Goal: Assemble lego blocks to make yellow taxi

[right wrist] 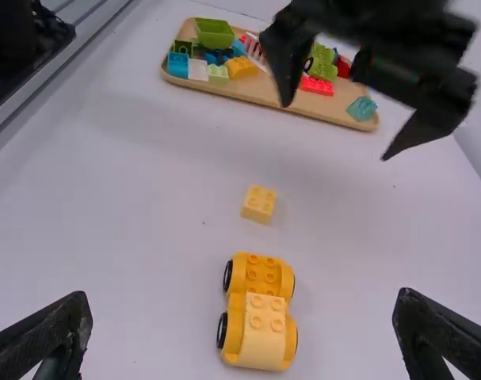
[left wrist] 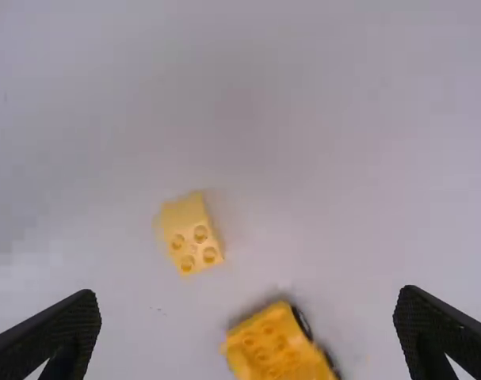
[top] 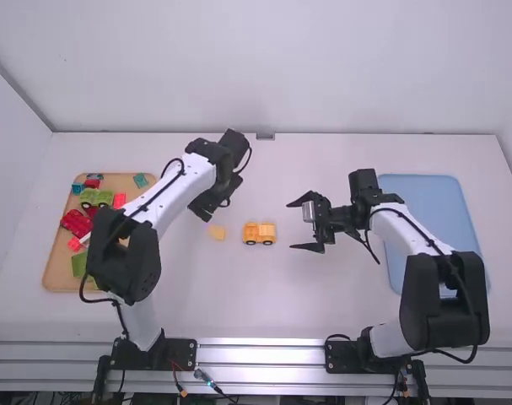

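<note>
1. Two pieces of your taxi look joined: the yellow plastic car base with black wheels (right wrist: 262, 275) has a pale yellow studded block (right wrist: 264, 336) on its right end.
2. One loose pale yellow four-stud block (top: 218, 232) lies just left of the car, apart from it. Judging by the task, you probably still need to fit it, perhaps on top.
3. Your left gripper (left wrist: 248, 297) is above the table near that block, fingers spread, holding nothing.
4. Your right gripper (top: 291, 225) is right of the car, its fingers also spread and empty.
5. Other coloured blocks sit in the tan wooden tray (top: 56, 272) at left; the light blue tray (top: 420, 202) is at right.
</note>
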